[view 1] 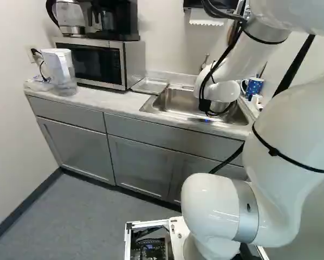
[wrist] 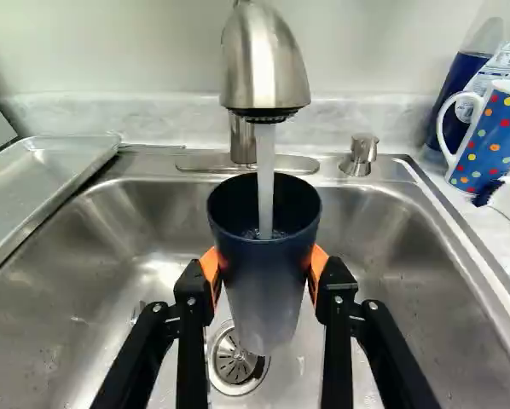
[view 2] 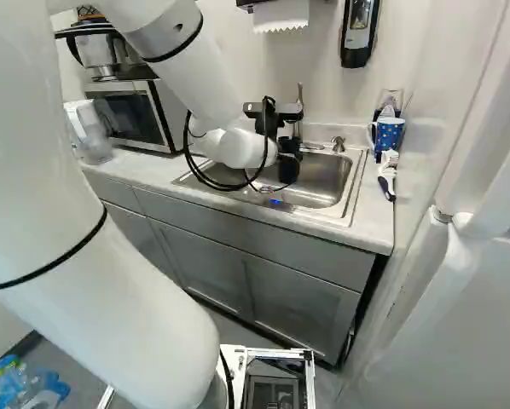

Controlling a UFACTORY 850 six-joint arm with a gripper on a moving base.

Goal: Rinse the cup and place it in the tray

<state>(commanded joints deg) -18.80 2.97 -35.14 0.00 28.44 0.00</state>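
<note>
Over the sink (view 2: 327,192), my gripper (view 2: 282,145) shows dark at the arm's end in the right base view. In the wrist view the gripper (wrist: 266,271) is shut on a dark blue cup (wrist: 268,285), orange pads pressing it from both sides. The cup is upright with its open mouth under the faucet (wrist: 265,64). A stream of water (wrist: 265,183) runs into it, and some water lies inside. Beside the sink, on the counter, lies the metal tray (view 1: 149,85); the wrist view shows part of this tray (wrist: 46,183).
A drain (wrist: 235,358) lies below the cup. On the counter across the sink from the tray stand a dotted blue mug (wrist: 494,136), a blue bottle (wrist: 451,94) and a brush (wrist: 507,196). A microwave (view 1: 97,62) and a pitcher (view 1: 60,73) stand beyond the tray.
</note>
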